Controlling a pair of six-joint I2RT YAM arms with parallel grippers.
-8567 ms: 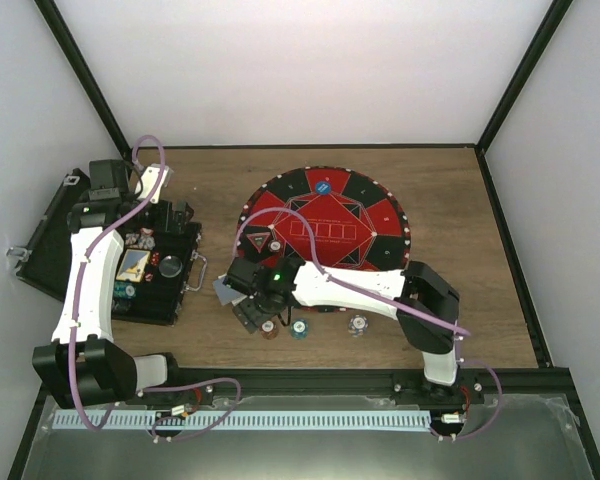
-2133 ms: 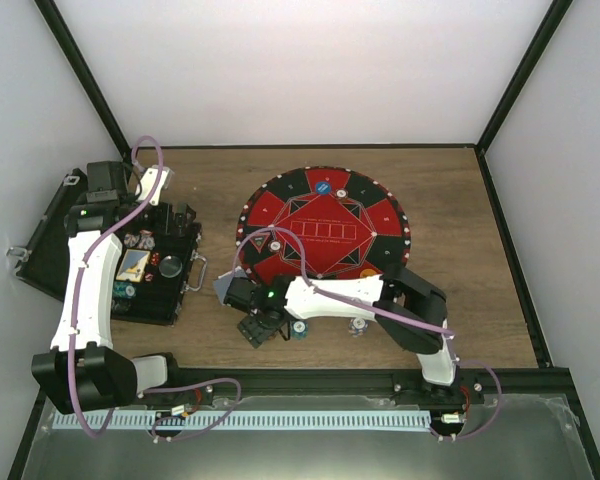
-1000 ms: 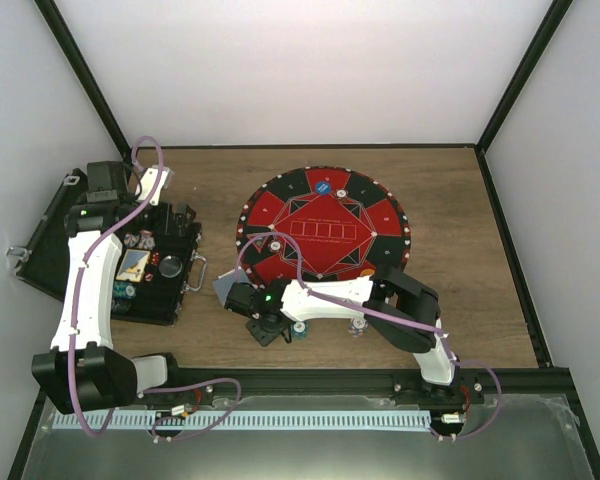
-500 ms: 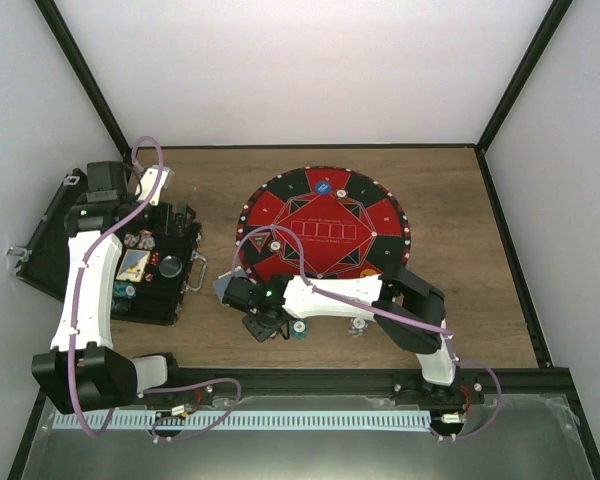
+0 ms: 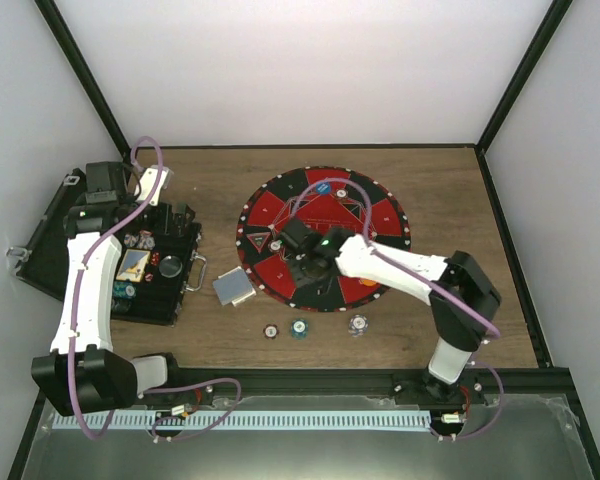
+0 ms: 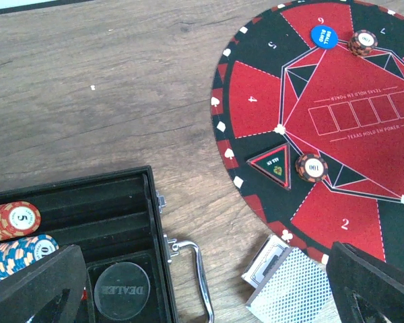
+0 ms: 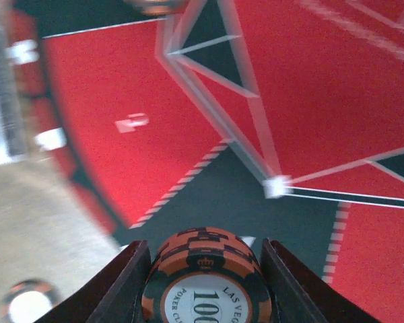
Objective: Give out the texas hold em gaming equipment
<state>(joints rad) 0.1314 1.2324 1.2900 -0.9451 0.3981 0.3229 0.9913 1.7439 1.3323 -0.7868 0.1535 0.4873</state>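
100 chip (image 7: 203,286), orange-black striped rim: bottom centre of the right wrist frame, pinched across its rim by my right gripper (image 7: 205,266), printed face to the camera. Beneath and ahead of it is the poker mat (image 7: 114,81), red sector upper left, so I judge the drop is further right, by the orange button. Left gripper (image 6: 205,289) is spread wide and empty over the black case (image 6: 121,215); the right arm is nearer. The top view hides the held chip but shows three chips (image 5: 299,327) on the wood below the mat and the card deck (image 5: 234,288) at its lower-left edge.
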